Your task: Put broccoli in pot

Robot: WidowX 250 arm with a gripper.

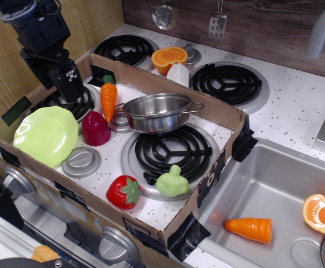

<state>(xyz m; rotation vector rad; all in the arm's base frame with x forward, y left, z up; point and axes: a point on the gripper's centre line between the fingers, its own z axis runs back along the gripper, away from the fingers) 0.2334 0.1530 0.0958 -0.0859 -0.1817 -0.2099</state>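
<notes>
Tool point(72, 92): upper left of the frame, hanging low over the front-left burner; I cannot tell how far its fingers are parted, and I see nothing in it.

Broccoli point(172, 181): pale green, lumpy head, lying at lower centre on the front rim of the large burner point(168, 152), just right of the strawberry point(124, 191).

Pot point(158, 111): shiny steel, centre frame, at the back edge of that burner; I see it empty.

Cardboard tray point(204, 109): on the stove surface point(296, 95), walling in these items, plus a lime plate point(45, 134), carrot point(108, 97), and dark-red vegetable point(95, 128).

Sink point(263, 190): lower right, holding a second carrot point(249, 229) and an orange half point(322, 214).
</notes>
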